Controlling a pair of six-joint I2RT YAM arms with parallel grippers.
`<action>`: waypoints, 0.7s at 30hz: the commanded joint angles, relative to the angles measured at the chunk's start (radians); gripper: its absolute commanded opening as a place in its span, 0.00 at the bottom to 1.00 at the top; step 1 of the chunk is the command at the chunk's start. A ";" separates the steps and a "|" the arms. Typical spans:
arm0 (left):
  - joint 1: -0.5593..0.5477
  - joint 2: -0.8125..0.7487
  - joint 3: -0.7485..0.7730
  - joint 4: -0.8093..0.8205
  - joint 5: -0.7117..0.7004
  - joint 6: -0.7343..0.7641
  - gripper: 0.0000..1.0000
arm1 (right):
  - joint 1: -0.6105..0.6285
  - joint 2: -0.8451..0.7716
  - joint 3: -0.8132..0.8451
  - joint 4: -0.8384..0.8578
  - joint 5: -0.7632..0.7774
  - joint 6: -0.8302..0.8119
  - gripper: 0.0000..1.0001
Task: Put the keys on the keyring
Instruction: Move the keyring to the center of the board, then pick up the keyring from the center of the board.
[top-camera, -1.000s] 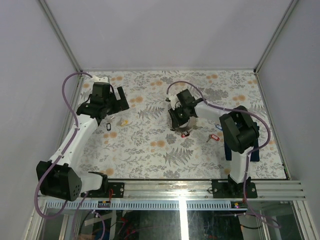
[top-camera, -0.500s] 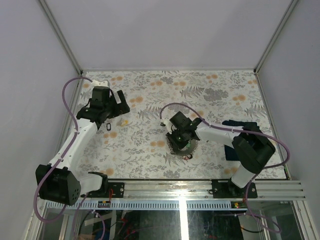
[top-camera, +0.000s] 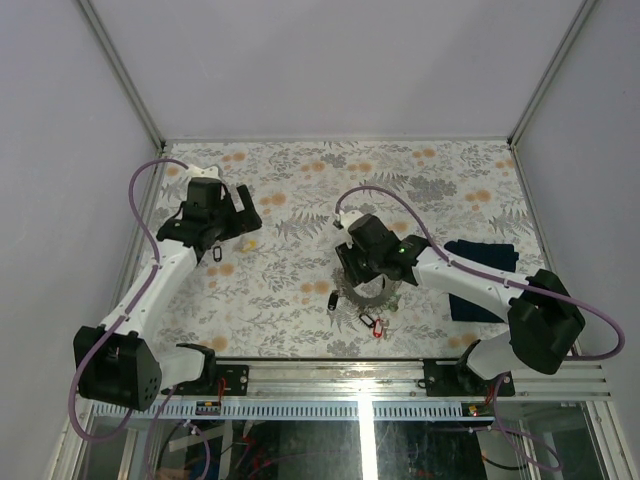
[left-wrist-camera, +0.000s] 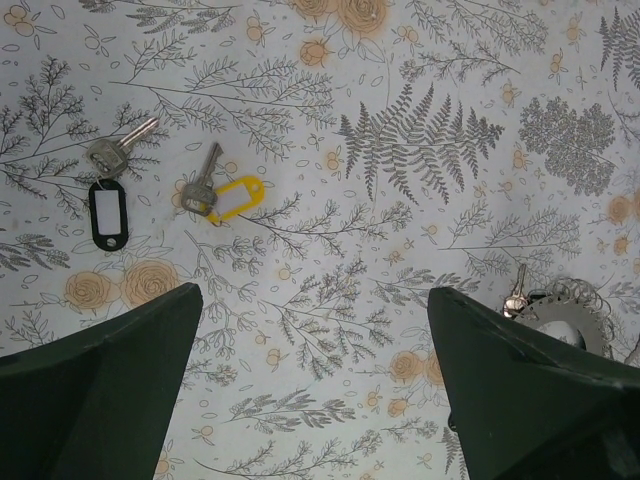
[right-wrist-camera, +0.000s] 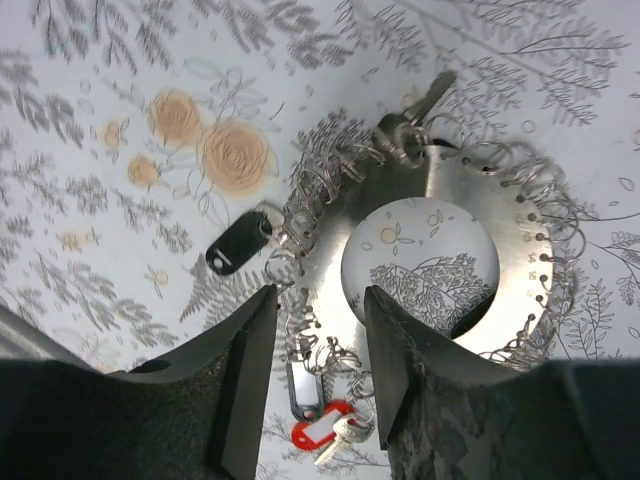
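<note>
The keyring (right-wrist-camera: 500, 270), a grey toothed metal ring, lies flat on the floral table (top-camera: 290, 300). It also shows in the top view (top-camera: 367, 292). Keys hang from its rim: one with a black tag (right-wrist-camera: 237, 247), one with a red tag (right-wrist-camera: 320, 432), a bare one (right-wrist-camera: 420, 110). My right gripper (right-wrist-camera: 320, 300) hovers open astride the ring's left rim, fingers apart and off the metal. My left gripper (left-wrist-camera: 315, 300) stands wide open over bare table. Beyond it lie two loose keys, one black-tagged (left-wrist-camera: 108, 210), one yellow-tagged (left-wrist-camera: 228, 198).
A dark blue cloth (top-camera: 482, 256) lies at the right, partly under the right arm. In the top view the loose black-tagged key (top-camera: 216, 256) and yellow-tagged key (top-camera: 248, 243) lie just below the left gripper (top-camera: 243, 207). Frame rails border the table.
The right gripper brought the keyring nearer the front edge, then widened its jaws. The right arm swung its elbow out to the right. The left arm barely moved.
</note>
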 joint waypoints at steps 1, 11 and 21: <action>0.012 -0.039 -0.007 0.070 -0.026 0.026 1.00 | -0.003 -0.015 0.048 0.085 0.162 0.152 0.48; 0.030 -0.079 -0.040 0.085 -0.041 0.019 1.00 | -0.024 0.118 0.095 0.015 0.072 0.173 0.49; 0.038 -0.069 -0.041 0.084 -0.003 0.030 1.00 | -0.023 0.199 0.027 0.062 -0.040 0.203 0.56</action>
